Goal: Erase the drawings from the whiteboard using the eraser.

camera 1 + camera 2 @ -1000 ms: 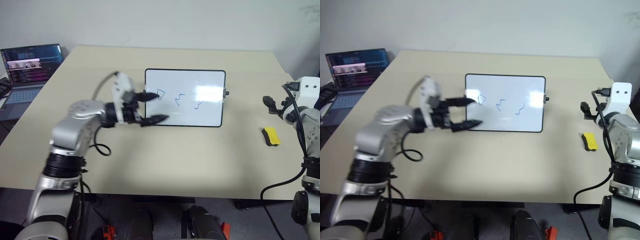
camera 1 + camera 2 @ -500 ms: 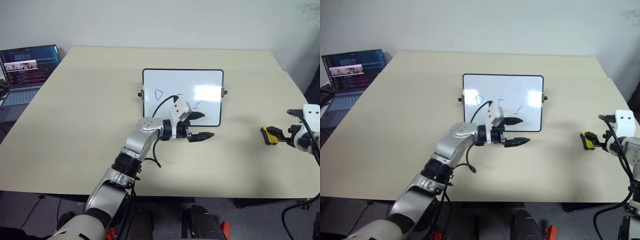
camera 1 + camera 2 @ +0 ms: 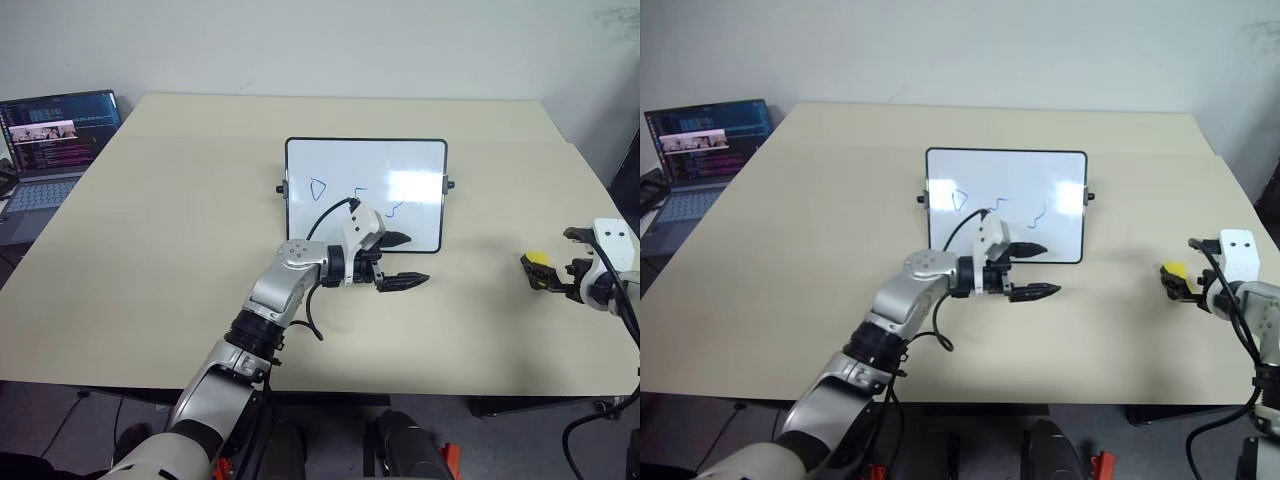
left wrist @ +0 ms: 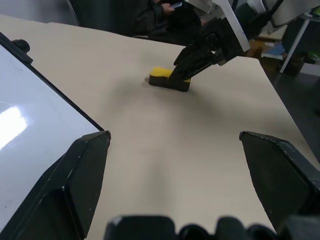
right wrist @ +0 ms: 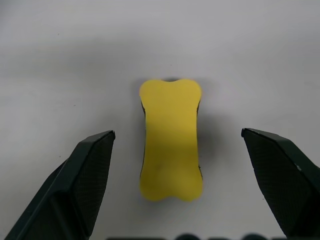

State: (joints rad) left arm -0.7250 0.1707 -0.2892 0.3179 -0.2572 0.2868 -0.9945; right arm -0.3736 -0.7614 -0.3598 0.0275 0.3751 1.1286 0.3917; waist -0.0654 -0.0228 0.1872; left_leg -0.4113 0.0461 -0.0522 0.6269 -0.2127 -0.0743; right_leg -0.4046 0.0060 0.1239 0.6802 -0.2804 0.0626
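**Eraser between spread right tool fingers; left tool parked at whiteboard edge**

- Bench (image 3: 180, 250): pale beige top carrying the whiteboard and eraser.
- Whiteboard (image 3: 400, 160): standing on the bench, just past centre toward twelve o'clock; black frame, rounded corners, a small knob on each short side.
- Drawings (image 3: 318, 189): three thin blue marks in a row across the board's middle (a triangle-like outline toward nine o'clock, two squiggles beside it toward three o'clock). All three intact.
- Eraser (image 5: 171, 138): yellow, bone-shaped top, black underside; lies flat on the bench at about three o'clock from the whiteboard, well apart from it, near the bench's right edge.
- Right tool (image 3: 548, 274): fingers spread wide, empty. In the right wrist view the eraser lies between the two fingers (image 5: 85, 180), lengthwise along them, with bare bench showing on both sides; no contact visible.
- Left tool (image 3: 402, 261): fingers spread wide, empty, pointing toward three o'clock. One finger lies over the whiteboard's near corner, the other over bare bench just at six o'clock of the frame. The eraser lies well apart from it, straight ahead.
- Laptop (image 3: 50, 140): open, screen lit, off the bench's far-left corner at about ten o'clock.
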